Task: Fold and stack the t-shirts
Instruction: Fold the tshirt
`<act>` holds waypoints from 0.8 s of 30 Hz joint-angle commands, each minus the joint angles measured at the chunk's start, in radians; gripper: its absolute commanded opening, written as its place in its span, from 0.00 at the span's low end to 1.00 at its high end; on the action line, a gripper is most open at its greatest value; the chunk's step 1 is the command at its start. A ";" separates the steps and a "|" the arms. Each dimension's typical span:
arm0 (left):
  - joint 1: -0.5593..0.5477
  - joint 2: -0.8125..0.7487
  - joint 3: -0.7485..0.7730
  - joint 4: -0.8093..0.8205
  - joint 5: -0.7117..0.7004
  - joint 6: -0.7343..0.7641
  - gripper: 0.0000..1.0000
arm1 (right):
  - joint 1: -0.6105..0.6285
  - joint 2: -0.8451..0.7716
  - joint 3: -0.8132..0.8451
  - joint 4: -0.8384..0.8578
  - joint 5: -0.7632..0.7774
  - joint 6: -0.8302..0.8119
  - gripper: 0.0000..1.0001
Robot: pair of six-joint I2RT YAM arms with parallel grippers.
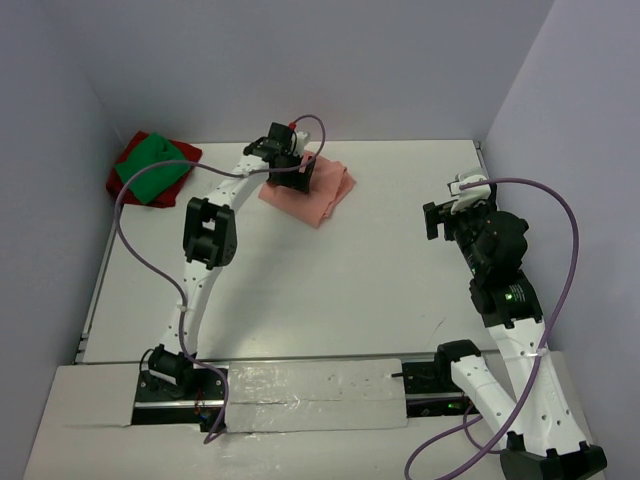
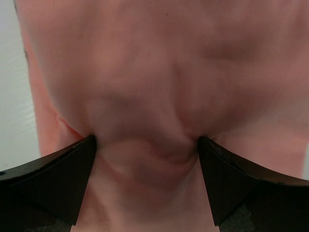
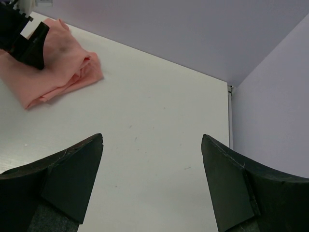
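The salmon-pink t-shirt (image 1: 322,198) lies folded at the back middle of the table. It fills the left wrist view (image 2: 154,72) and shows in the right wrist view (image 3: 58,75). My left gripper (image 1: 303,176) is down on its near-left part, jaws wide open, fingertips pressed into the cloth, which bulges between them (image 2: 146,145). The bright green t-shirt (image 1: 152,170) lies folded on the dark red t-shirt (image 1: 184,152) at the back left corner. My right gripper (image 1: 438,220) is open and empty above bare table at the right (image 3: 152,140).
Grey walls close the table at the back and both sides. The right table edge (image 3: 229,121) runs near my right gripper. The left arm (image 1: 210,235) stretches across the left half of the table. A taped strip (image 1: 310,385) lies at the near edge.
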 commanded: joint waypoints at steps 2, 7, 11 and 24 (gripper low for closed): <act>-0.036 0.004 -0.007 -0.132 0.145 -0.002 0.96 | -0.007 -0.003 0.007 0.024 -0.005 0.000 0.89; -0.066 0.013 -0.047 -0.158 0.147 0.032 0.96 | -0.007 -0.023 0.003 0.027 -0.006 0.001 0.89; -0.065 0.039 -0.056 -0.145 0.141 0.017 0.75 | -0.007 -0.038 0.003 0.027 -0.003 0.001 0.89; -0.053 0.054 -0.144 -0.137 0.230 0.011 0.12 | -0.014 -0.101 0.020 0.021 0.003 0.004 0.89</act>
